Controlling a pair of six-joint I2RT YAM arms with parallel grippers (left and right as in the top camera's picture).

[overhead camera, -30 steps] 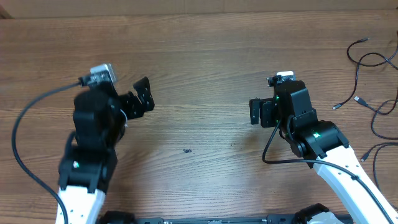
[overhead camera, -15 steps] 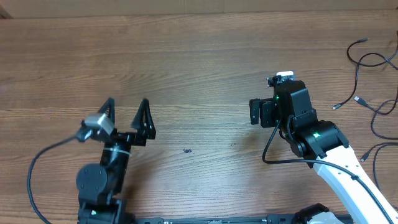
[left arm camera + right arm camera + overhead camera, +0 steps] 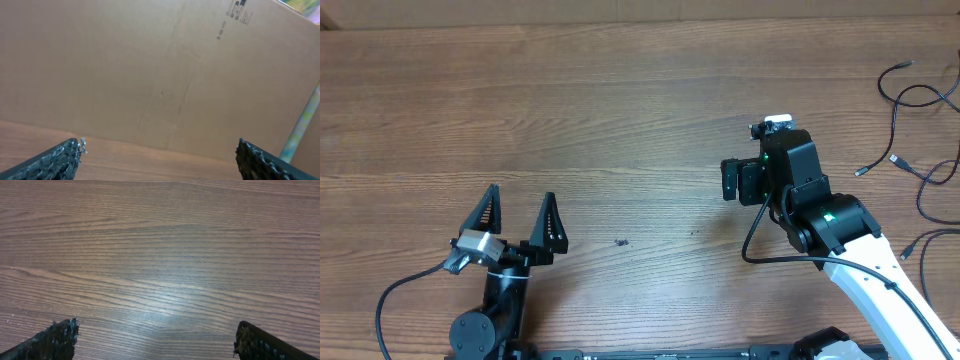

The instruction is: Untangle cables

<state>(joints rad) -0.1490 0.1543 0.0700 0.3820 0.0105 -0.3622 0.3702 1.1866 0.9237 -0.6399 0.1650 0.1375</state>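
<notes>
Cables (image 3: 893, 130): thin black cords with small plug ends, lying in loose loops on the table (image 3: 640, 100) at its far right edge, some running out of the overhead view. Neither arm touches them.

Right gripper (image 3: 732, 180): nearer to the cables but well apart from them, over bare wood, jaws spread wide and holding nothing.

Left gripper (image 3: 520, 212): at the near left of the table, farthest from the cables, jaws wide and empty. Its wrist camera faces a brown cardboard panel (image 3: 150, 75).
</notes>
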